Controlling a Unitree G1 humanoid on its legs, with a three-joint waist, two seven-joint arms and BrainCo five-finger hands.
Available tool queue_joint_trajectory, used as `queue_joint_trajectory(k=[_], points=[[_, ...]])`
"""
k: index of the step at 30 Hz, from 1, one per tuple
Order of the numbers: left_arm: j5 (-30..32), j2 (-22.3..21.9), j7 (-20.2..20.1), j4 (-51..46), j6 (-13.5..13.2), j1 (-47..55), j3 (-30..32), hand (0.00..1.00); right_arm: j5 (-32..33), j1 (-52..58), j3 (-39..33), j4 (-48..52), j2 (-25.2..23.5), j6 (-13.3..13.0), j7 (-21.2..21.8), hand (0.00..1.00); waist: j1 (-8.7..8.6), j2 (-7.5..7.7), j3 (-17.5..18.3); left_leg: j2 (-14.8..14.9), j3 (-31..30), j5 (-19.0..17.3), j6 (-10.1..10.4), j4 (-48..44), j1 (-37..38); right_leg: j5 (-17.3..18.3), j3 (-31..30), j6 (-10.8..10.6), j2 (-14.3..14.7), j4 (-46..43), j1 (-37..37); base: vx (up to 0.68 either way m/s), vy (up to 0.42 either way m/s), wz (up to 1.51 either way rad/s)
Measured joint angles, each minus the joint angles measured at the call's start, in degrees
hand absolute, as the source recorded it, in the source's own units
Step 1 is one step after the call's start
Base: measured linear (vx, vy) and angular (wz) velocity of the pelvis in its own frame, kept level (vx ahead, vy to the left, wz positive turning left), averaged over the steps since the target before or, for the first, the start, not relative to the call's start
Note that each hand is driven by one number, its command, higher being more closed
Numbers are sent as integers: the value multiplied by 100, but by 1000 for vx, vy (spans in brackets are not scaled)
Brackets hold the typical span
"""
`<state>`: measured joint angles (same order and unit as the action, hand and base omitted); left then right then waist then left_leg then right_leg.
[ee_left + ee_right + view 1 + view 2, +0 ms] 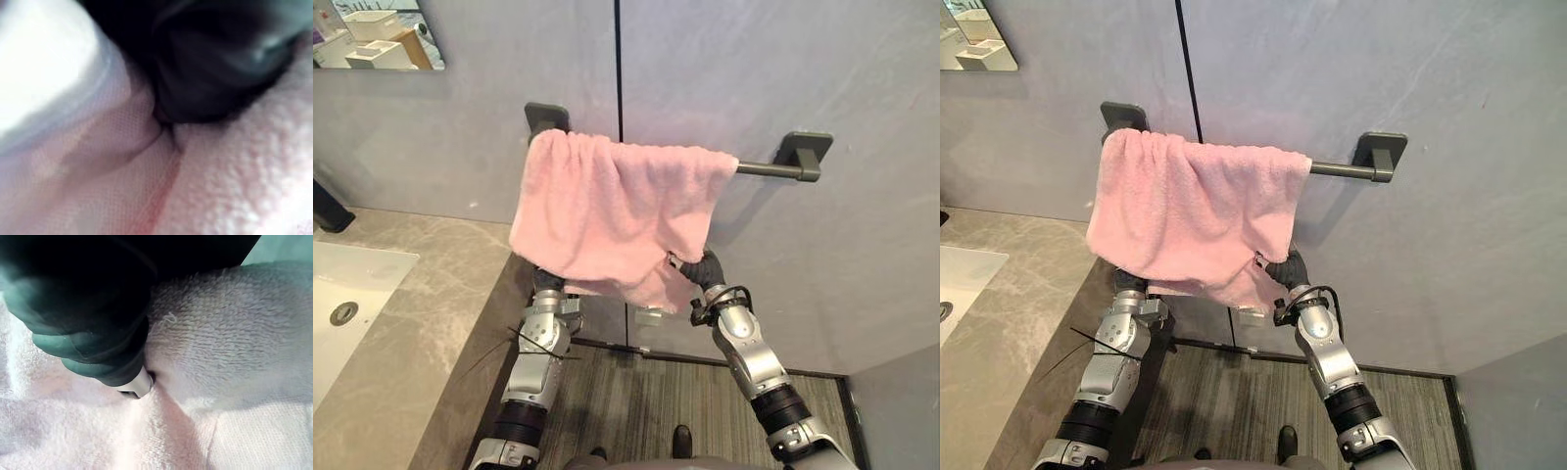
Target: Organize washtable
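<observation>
A pink towel (607, 211) hangs bunched over the left part of a dark towel bar (769, 168) on the grey wall. My right hand (703, 269) is at the towel's lower right corner. In the right wrist view a fingertip (138, 384) is buried in a fold of the towel (234, 333), pinching the cloth. My left hand (548, 281) reaches up under the towel's lower left edge, and the cloth covers its fingers. The left wrist view has the towel (244, 186) pressed close against that hand.
A grey marble countertop (421, 313) with a white sink (352, 294) runs along the left. A mirror (372, 34) is at the top left, and a dark object (328, 211) stands at the counter's back. Striped flooring (646, 401) lies below the bar.
</observation>
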<state>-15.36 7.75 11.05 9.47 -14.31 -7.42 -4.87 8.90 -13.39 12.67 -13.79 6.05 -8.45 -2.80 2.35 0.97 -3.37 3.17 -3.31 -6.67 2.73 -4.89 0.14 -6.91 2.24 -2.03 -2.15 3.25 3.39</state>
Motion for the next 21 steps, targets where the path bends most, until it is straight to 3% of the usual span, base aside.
queue_joint_trajectory(k=[8,14,21], points=[[6,-94,-156,2,11,197,-120,100,-5,617,-735,449,-10,-10,-57,100,-33,2,1,-2,123,-1,-1,62,69,-1,-116,-2,3,1,19,2,19,-7],[14,-149,-344,8,14,270,-235,100,-1,731,-895,449,-132,-12,-76,100,-154,2,1,0,191,-1,-1,80,83,-10,-187,-13,9,9,45,-4,9,-6],[19,-198,-354,27,17,305,-257,100,1,844,-986,449,-143,-25,-55,100,-155,0,2,-7,236,-1,-2,86,93,-41,-233,-30,6,46,45,-8,7,-3]])
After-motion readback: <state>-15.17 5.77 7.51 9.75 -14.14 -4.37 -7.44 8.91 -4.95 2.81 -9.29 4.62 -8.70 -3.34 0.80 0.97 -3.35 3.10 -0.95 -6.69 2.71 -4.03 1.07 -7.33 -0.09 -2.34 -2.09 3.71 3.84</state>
